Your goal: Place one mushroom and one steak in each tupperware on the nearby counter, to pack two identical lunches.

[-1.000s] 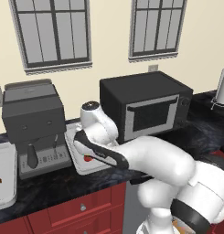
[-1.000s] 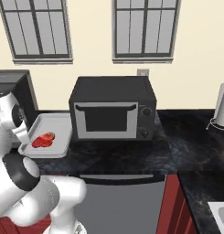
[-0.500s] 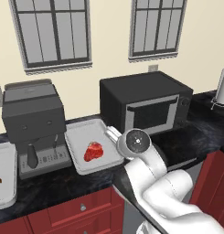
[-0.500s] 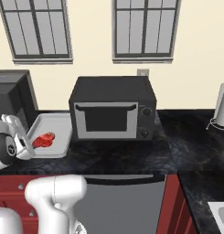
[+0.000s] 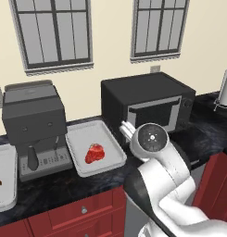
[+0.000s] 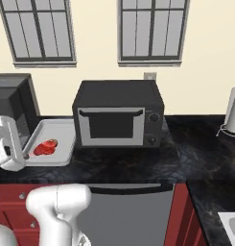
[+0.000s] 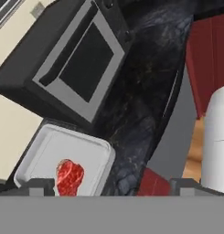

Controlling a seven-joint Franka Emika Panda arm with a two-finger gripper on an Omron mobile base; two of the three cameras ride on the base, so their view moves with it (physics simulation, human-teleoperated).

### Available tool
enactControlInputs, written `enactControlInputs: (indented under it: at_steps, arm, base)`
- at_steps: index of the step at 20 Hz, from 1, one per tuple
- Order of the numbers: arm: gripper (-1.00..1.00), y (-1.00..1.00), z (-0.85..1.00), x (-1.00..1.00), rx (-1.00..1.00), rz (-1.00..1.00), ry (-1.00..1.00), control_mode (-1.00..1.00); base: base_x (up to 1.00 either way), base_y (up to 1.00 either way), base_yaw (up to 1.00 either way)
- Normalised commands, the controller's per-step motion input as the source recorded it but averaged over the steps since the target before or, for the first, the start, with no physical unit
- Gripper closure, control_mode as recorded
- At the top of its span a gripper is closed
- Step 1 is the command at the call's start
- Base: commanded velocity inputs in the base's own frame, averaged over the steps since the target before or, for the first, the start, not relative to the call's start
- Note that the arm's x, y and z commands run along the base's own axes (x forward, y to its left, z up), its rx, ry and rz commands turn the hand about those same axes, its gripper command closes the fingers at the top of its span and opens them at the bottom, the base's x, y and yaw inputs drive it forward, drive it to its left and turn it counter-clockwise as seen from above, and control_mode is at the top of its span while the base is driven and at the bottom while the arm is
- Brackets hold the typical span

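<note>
Over the last second the arm pulls back from above the tupperware [image 5: 97,144] toward the base, uncovering the steak [image 5: 94,153] lying in that tray, while the gripper [image 7: 111,185], its jaws spread wide and empty, now looks down at the tray from off to its side.

Glossy white arm [image 5: 167,183] w/ dark joints, round grey end cap.

Red steak [image 5: 94,153], pale grey tupperware [image 5: 110,142]
</note>
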Motion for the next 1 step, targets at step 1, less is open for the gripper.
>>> enactControlInputs:
  at_steps: [1]
  arm:
    - [-1.0, 0.59, -0.09, 0.0, -0.27, 0.21, -0.03, -1.0]
  base:
    - [0.0, 0.0, 0.0]
